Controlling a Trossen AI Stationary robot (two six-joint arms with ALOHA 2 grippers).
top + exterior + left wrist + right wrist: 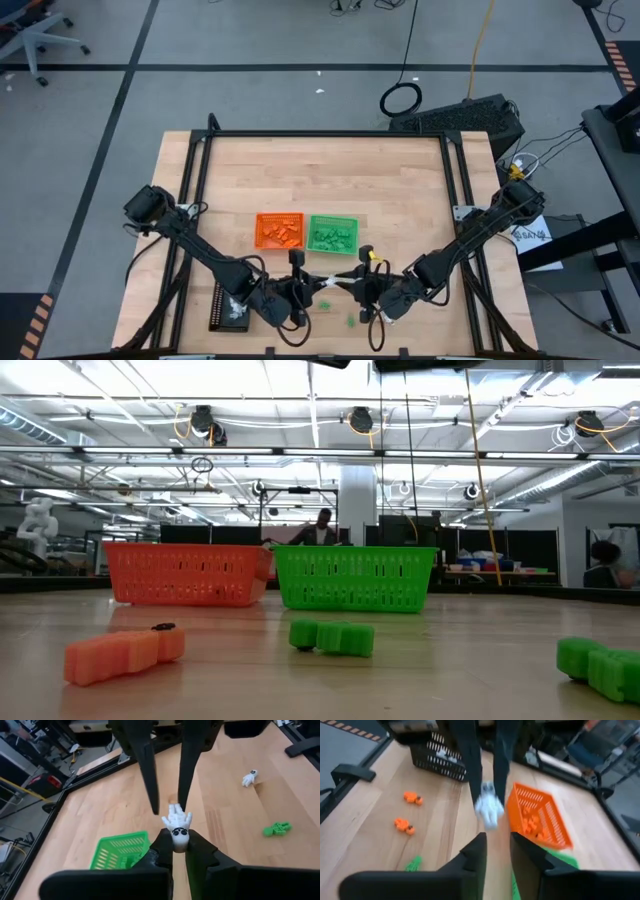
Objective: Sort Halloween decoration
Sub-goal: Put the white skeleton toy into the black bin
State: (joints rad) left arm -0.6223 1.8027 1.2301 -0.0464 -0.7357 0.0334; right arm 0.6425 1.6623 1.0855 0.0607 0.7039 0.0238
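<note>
Two grippers are meeting above the table's front, near the green tray [332, 232]. The left gripper [179, 851] is squeezing a little white trinket [178, 822]. The right gripper [496, 847] is standing slightly apart, letting go.

A grey floor [90, 110] crossed by black tape lines surrounds the wooden table [320, 180], under bright ceiling lights [330, 380].

White trinket [488, 810] blurred, green trinket [604, 667] cut off — right edge
</note>
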